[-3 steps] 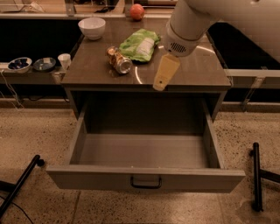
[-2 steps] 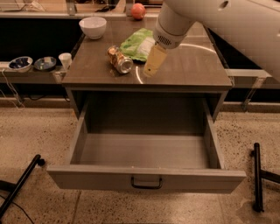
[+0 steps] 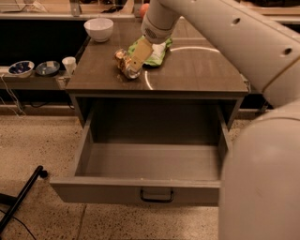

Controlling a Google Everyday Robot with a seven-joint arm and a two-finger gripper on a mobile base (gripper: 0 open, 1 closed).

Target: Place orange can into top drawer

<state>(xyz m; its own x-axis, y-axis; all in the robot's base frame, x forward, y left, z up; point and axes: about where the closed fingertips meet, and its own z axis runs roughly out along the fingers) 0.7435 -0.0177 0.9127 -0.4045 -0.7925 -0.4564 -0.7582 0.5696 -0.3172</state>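
The orange can (image 3: 123,64) lies on its side on the cabinet top (image 3: 187,75), left of centre, with its silver end facing front. My gripper (image 3: 137,57) hangs over the can's right side, right at it. The green bag (image 3: 157,51) lies just behind the gripper, partly hidden by it. The top drawer (image 3: 150,161) stands pulled out wide below the top, and I see nothing in it. Its dark handle (image 3: 156,195) sits at the centre of the front panel. My arm fills the right side of the view.
A white bowl (image 3: 99,29) stands at the back left of the top. A red-orange fruit (image 3: 143,8) shows behind my arm. Small bowls (image 3: 21,68) and a white cup (image 3: 69,63) sit on a low shelf to the left. A black leg (image 3: 21,199) lies on the floor, bottom left.
My gripper has moved left and back across the cabinet top, from the front right part to the orange can. The can and drawer have not moved.
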